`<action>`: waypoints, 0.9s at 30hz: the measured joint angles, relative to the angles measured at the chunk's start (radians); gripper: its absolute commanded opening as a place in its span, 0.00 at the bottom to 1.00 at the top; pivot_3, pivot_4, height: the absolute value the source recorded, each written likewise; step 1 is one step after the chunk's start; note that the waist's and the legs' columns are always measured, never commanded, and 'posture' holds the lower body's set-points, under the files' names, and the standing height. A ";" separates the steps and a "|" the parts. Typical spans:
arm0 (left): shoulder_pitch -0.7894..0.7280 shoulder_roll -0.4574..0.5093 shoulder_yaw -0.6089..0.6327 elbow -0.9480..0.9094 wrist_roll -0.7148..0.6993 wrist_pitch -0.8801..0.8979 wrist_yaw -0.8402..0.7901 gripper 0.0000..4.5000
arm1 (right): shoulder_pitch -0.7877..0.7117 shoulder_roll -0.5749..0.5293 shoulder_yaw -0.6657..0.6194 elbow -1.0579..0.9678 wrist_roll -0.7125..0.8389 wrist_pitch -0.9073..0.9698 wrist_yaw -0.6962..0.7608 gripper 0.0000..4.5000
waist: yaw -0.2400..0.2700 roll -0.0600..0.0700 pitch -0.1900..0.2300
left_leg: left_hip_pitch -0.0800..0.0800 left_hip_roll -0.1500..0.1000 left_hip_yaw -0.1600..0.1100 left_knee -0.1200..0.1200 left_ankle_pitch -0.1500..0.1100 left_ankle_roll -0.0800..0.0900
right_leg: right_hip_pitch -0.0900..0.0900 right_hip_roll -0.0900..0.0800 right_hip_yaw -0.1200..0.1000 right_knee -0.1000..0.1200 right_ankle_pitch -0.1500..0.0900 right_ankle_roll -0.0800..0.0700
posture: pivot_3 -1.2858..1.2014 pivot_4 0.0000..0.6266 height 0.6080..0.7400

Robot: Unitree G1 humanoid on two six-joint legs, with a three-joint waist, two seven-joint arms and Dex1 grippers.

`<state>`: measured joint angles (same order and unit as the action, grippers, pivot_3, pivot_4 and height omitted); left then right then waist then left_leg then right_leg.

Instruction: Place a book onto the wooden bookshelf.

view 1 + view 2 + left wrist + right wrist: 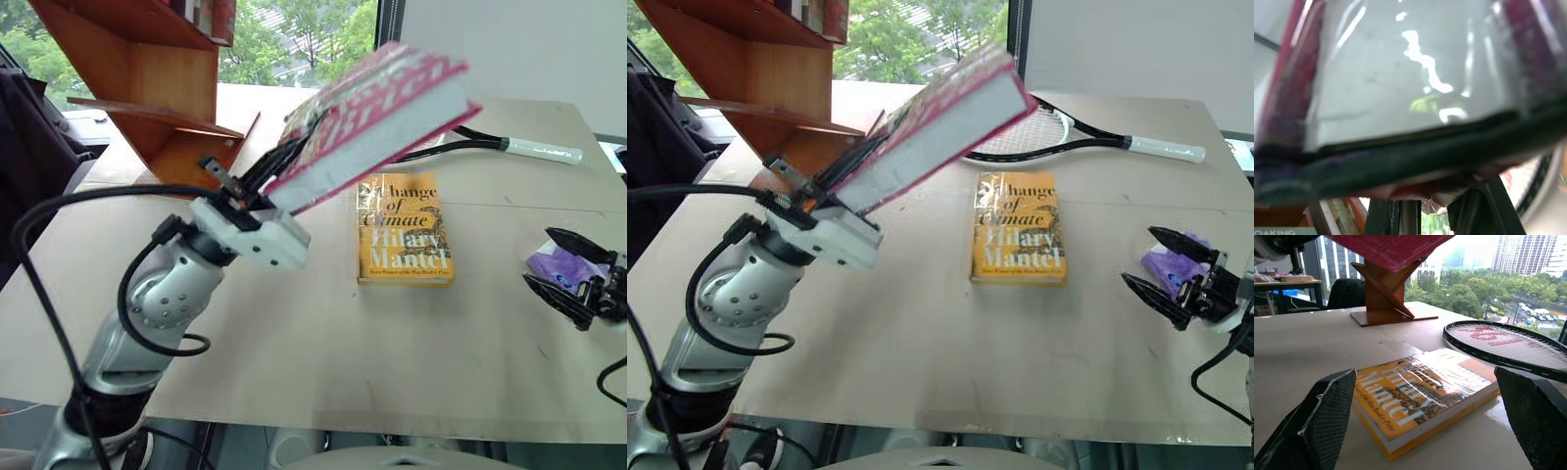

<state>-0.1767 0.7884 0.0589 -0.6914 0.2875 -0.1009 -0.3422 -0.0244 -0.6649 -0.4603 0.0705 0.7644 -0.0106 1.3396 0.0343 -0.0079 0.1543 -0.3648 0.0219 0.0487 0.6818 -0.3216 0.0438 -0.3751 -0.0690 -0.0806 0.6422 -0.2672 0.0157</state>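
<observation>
My left gripper (257,184) is shut on the lower end of the book (384,116), a thick magenta-pink paperback in glossy wrap. It holds the book tilted in the air above the table, with the white page edges showing. In the left wrist view the black fingers show below the wrapped page edges (1410,73). The wooden bookshelf (162,83), reddish-brown with slanted boards, stands at the table's far left, just behind and to the left of the raised book. At the right side of the table my right gripper (1137,256) stands open with nothing between its fingers.
A yellow-orange book (405,230) lies flat in the middle of the table (294,343), below the raised book. A tennis racket (1073,139) lies beyond it. A small purple object (554,264) sits by the right gripper. Windows stand behind the shelf.
</observation>
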 measured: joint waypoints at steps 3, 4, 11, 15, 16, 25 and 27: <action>0.044 0.050 0.151 -0.030 0.011 -0.013 -0.054 0.02 | -0.058 -0.005 0.022 0.063 -0.015 -0.002 0.031 1.00 | 0.001 0.000 0.001 | 0.000 0.000 -0.001 0.000 0.000 0.000 | 0.000 -0.001 -0.002 0.000 0.000 0.000 | 0.52 0.24 1.00; 0.065 0.065 0.230 -0.035 0.021 -0.015 -0.072 0.02 | -0.083 -0.004 0.034 0.092 -0.022 -0.005 0.045 1.00 | 0.002 0.000 0.001 | 0.000 0.000 -0.001 0.000 0.000 0.000 | 0.000 -0.001 -0.002 0.000 0.000 0.000 | 0.52 0.24 1.00; 0.245 0.156 0.572 0.005 0.006 -0.092 -0.263 0.02 | -0.214 0.004 0.078 0.213 -0.057 -0.028 0.100 1.00 | -0.011 0.002 0.003 | -0.002 0.000 -0.001 0.000 0.000 0.001 | 0.000 -0.002 -0.004 -0.001 0.000 0.000 | 0.52 0.24 1.00; 0.309 0.197 0.734 0.099 -0.043 -0.103 -0.401 0.02 | -0.256 0.006 0.094 0.289 -0.076 -0.043 0.129 1.00 | -0.018 0.003 0.004 | -0.002 0.000 -0.002 0.000 0.000 0.001 | 0.000 -0.002 -0.006 -0.001 0.000 0.000 | 0.52 0.24 1.00; 0.315 0.209 0.766 0.120 -0.041 -0.104 -0.421 0.02 | -0.266 0.009 0.097 0.300 -0.079 -0.046 0.133 1.00 | -0.019 0.003 0.005 | -0.002 0.000 -0.002 0.000 0.000 0.001 | 0.000 -0.003 -0.006 0.000 0.000 0.000 | 0.52 0.24 1.00; 0.257 0.274 0.864 0.276 0.007 -0.148 -0.408 0.02 | -0.285 0.053 0.098 0.288 -0.073 -0.059 0.137 1.00 | -0.019 0.003 0.006 | -0.003 0.000 -0.002 0.000 0.000 0.001 | 0.000 -0.003 -0.007 0.000 0.000 0.000 | 0.52 0.24 1.00; 0.229 0.303 0.839 0.308 0.021 -0.148 -0.390 0.02 | -0.271 0.066 0.097 0.247 -0.061 -0.058 0.133 1.00 | -0.021 0.004 0.006 | -0.003 0.000 -0.002 0.000 0.000 0.001 | 0.000 -0.003 -0.006 0.000 0.000 0.000 | 0.52 0.24 1.00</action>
<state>0.0523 1.0913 0.8981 -0.3837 0.3081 -0.2488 -0.7325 -0.2957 -0.5992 -0.3634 0.3172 0.7036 -0.0686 1.4728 0.0132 -0.0041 0.1605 -0.3676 0.0219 0.0463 0.6818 -0.3220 0.0444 -0.3754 -0.0724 -0.0869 0.6420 -0.2670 0.0159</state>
